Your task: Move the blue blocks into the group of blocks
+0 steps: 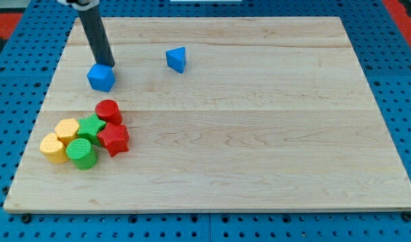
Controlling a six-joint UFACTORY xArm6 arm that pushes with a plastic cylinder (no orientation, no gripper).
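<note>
Camera view: tip at the near blue block

Camera view shows my tip, a bare rod grasping nothing, touching the top edge of the blue block, a faceted chunk. The blue triangular block sits well apart to the view's right. Both look light, rigid and slippery on the wooden board; I judge centred pushes toward the group by the red cylinder work best
</note>
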